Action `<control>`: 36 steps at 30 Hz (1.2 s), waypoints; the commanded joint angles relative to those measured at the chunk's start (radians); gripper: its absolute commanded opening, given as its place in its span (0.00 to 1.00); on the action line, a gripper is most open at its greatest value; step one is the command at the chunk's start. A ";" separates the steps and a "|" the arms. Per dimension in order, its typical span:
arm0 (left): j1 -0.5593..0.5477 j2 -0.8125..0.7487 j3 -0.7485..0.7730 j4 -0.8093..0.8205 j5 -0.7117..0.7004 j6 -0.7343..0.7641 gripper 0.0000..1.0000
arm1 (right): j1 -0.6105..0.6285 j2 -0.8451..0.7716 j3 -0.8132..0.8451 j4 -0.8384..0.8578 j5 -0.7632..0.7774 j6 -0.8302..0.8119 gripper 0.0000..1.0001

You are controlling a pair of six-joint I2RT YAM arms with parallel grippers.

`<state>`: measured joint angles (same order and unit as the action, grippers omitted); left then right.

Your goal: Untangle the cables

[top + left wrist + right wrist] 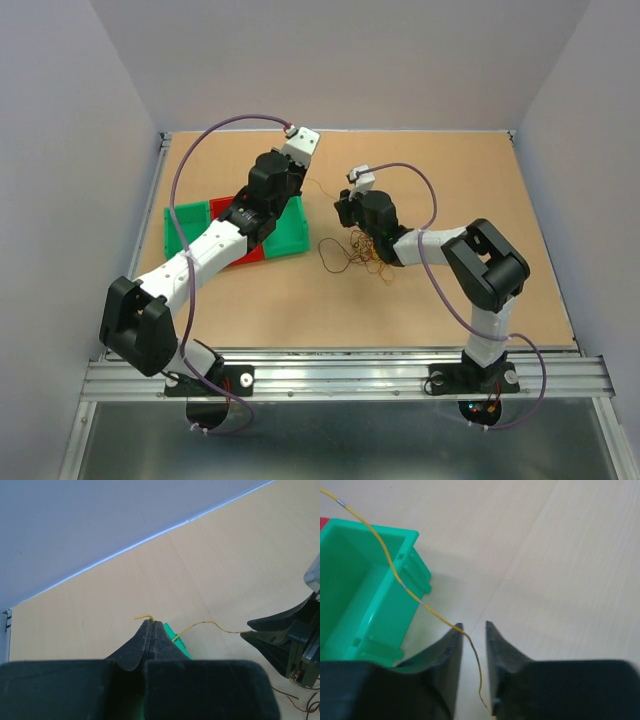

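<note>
Crossing green bin (390, 625): yellow wire (422, 603), left fingers (142, 641) clamped on it, right fingers (449, 652) apart.

The left arm (205, 250) reaches from the near left corner toward the surface's middle, jaws pressed flat together on a yellow wire (210, 623). The right arm (440, 240) bends leftward from the near right, jaws slightly parted.

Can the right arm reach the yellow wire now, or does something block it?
Probably yes: the yellow wire runs between the right arm's fingers, which stand apart, and nothing blocks it.
</note>
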<state>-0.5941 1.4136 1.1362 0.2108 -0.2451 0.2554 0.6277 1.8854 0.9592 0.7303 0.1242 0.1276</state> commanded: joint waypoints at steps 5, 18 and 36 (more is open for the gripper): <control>-0.001 -0.030 -0.015 0.068 -0.014 -0.010 0.00 | -0.006 -0.031 0.078 -0.071 -0.037 -0.025 0.01; 0.037 0.001 -0.024 0.065 0.349 -0.044 0.00 | -0.006 -0.543 -0.008 -0.126 -0.256 0.026 0.00; 0.135 -0.145 -0.193 0.265 0.820 -0.111 0.63 | -0.006 -0.623 0.170 -0.279 -0.233 0.004 0.01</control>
<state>-0.4679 1.3048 0.9691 0.3790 0.4877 0.1509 0.6277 1.2655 1.0801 0.4339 -0.0959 0.1345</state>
